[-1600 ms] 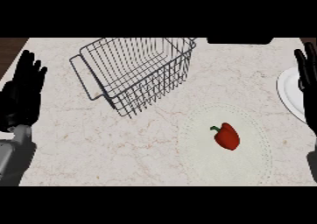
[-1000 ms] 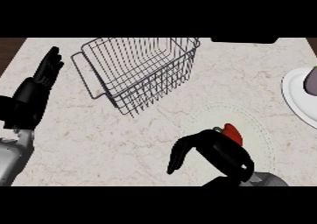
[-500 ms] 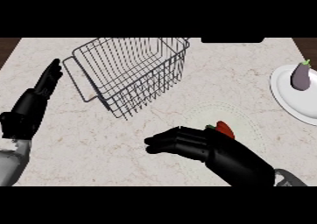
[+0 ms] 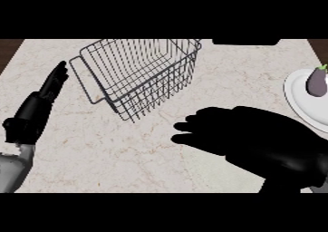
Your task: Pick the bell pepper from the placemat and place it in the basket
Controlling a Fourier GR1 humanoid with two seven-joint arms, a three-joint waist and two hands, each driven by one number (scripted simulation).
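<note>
The marble counter [image 4: 93, 149] fills the view. The right hand [image 4: 260, 140] looms low over it, and I cannot tell whether it grips anything. The bell pepper is out of sight. The wire basket [image 4: 160, 86] stands behind. The left hand [image 4: 40, 106] rests at the left, fingers straight and together. An eggplant [image 4: 317, 82] lies on a white plate [image 4: 307, 108].

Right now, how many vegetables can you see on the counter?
1: an eggplant on the white plate at the right edge. No bell pepper shows; the right hand lies over the counter left of the plate and may hide it.
</note>
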